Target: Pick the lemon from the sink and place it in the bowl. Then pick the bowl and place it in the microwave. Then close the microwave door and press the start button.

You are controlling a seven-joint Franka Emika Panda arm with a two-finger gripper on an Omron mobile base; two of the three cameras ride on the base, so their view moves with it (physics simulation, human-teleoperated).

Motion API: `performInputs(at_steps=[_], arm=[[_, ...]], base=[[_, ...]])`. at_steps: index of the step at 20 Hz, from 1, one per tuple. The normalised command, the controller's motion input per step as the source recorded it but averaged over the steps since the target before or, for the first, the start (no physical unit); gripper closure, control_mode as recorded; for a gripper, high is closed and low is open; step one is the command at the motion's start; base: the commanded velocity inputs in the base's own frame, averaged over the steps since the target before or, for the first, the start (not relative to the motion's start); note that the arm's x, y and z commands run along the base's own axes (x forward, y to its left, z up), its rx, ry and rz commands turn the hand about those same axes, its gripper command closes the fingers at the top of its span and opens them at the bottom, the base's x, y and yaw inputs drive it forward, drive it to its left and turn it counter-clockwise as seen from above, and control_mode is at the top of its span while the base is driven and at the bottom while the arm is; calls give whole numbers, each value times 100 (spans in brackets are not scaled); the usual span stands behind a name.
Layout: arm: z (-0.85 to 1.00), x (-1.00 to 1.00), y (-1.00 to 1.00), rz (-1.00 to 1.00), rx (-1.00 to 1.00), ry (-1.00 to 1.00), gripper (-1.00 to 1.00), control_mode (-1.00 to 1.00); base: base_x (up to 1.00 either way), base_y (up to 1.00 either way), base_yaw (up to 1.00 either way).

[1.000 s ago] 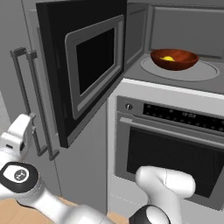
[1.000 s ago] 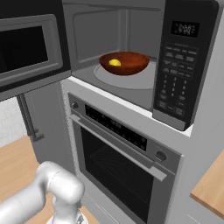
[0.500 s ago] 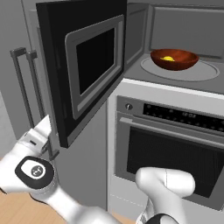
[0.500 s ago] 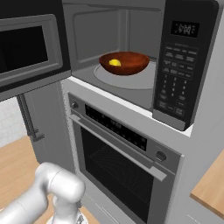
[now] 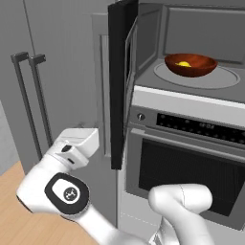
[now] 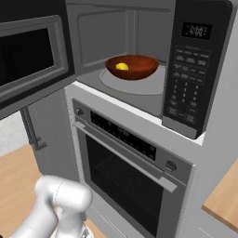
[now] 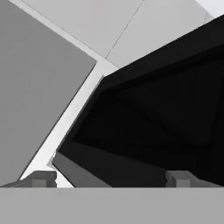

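The reddish-brown bowl (image 5: 190, 65) (image 6: 132, 68) rests on the round grey turntable (image 6: 139, 83) inside the microwave (image 6: 153, 28). The yellow lemon (image 5: 183, 63) (image 6: 122, 66) lies in the bowl. The black microwave door (image 5: 122, 81) (image 6: 29, 58) (image 7: 153, 118) stands part open, edge-on in the left base view. My gripper (image 7: 110, 178) is open and empty, close against the door's outer face near its lower edge. The white hand (image 5: 80, 144) sits just left of the door's bottom. The sink is out of view.
The microwave's keypad panel (image 6: 188, 69) is on the right of the cavity. Below is an oven (image 6: 130, 167) with a black control strip (image 5: 201, 128). Tall grey cabinet doors with bar handles (image 5: 28, 105) stand left. Wood floor (image 6: 18, 176) lies underneath.
The microwave door has swung from wide open toward the cavity. My hand has moved right, up to the door's lower outer face.
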Motion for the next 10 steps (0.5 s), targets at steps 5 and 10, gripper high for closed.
performInputs(at_steps=[5, 10], arm=[[34, -47, -99, 0, 28, -26, -100, -100], [32, -13, -98, 0, 27, -17, -100, -100]], base=[[0, 0, 0], [0, 0, 0]])
